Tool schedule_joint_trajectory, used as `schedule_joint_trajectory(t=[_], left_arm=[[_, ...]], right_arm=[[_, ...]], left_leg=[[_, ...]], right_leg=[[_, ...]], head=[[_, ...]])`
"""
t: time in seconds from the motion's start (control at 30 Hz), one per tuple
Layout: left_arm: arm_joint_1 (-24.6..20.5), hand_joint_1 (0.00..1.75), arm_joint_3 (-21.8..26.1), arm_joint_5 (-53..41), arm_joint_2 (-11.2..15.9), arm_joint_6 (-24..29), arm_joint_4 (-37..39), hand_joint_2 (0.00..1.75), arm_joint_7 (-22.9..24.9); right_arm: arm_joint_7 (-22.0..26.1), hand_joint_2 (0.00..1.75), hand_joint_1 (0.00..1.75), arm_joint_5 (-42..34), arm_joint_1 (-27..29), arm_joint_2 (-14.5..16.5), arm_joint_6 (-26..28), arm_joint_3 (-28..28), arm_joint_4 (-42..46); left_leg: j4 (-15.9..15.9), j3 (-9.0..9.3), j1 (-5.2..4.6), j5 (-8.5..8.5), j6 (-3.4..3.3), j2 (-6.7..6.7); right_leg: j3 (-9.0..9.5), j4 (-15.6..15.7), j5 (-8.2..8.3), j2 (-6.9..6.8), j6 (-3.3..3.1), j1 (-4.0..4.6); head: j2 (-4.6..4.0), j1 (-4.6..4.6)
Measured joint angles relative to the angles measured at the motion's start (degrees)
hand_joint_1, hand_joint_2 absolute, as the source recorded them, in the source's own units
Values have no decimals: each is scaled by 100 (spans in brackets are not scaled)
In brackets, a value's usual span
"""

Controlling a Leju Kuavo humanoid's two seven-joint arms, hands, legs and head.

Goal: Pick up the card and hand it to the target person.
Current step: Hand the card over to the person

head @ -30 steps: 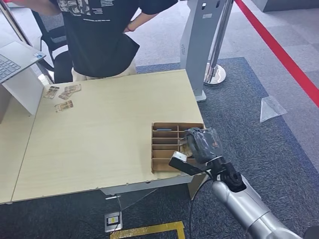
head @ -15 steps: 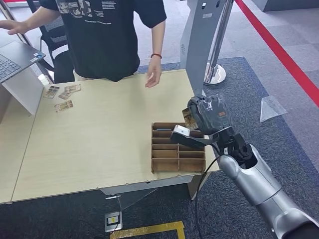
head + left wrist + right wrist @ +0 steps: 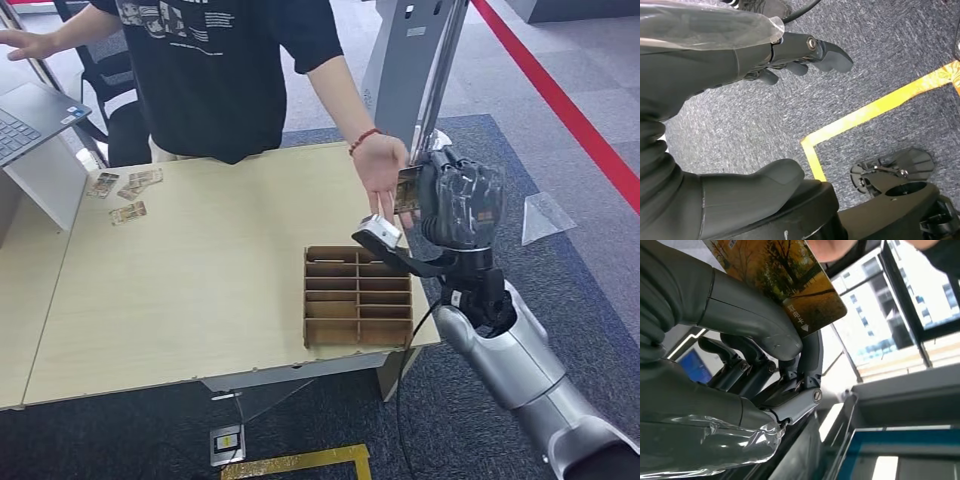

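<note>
Right hand point(image 3: 453, 205) pinches the card point(image 3: 408, 189) between thumb and fingers, right at the person's open palm point(image 3: 381, 172). Contact looks made, though it's hard to tell. Let go early and the card drops onto the divided box point(image 3: 358, 296). Left hand point(image 3: 753, 55) hangs spread, holding nothing.

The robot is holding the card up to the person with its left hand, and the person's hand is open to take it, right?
Not quite. It is the right hand that holds the card up to the person's open hand, as the head view shows. The left hand hangs over the carpet, holding nothing, in the left wrist view. The rest is right.
</note>
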State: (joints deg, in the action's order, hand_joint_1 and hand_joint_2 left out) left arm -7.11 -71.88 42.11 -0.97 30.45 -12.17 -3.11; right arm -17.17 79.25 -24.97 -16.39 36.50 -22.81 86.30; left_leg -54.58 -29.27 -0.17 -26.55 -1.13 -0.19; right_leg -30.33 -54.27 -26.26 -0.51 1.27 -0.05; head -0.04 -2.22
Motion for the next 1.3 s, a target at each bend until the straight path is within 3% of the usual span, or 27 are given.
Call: schedule_joint_trajectory(t=[0.1,0.27,0.47,0.9,1.17,1.3], left_arm=[[0,0,-5,-15,-11,2,0,175,49],[6,0,-26,-10,-26,25,0,175,57],[20,0,-49,7,-41,42,0,175,101],[32,0,-91,-43,-66,38,0,175,151],[31,0,-90,-46,-67,31,0,175,168],[30,0,-90,-41,-69,22,0,175,192]], right_arm=[[43,175,175,278,195,152,294,133,151],[303,175,175,707,416,535,326,470,546],[96,175,175,1025,493,820,330,663,905],[-298,175,175,1078,559,876,328,816,1221],[-169,175,170,1078,581,873,328,894,1221],[-132,175,0,1078,614,871,326,929,1194]], left_leg=[[1,0,0,0,0,-1],[2,1,1,1,0,0],[2,2,0,2,1,0],[0,2,-1,1,1,0],[1,2,0,1,1,0],[1,1,0,1,1,0]], right_leg=[[0,0,0,0,0,0],[0,-1,0,1,0,0],[1,-2,0,0,0,0],[0,0,0,1,0,-1],[-1,-1,0,1,0,0],[-1,0,0,1,0,-1]], head=[[-1,1],[-1,-1],[-1,-1],[-1,-1],[0,-1],[-1,-1]])
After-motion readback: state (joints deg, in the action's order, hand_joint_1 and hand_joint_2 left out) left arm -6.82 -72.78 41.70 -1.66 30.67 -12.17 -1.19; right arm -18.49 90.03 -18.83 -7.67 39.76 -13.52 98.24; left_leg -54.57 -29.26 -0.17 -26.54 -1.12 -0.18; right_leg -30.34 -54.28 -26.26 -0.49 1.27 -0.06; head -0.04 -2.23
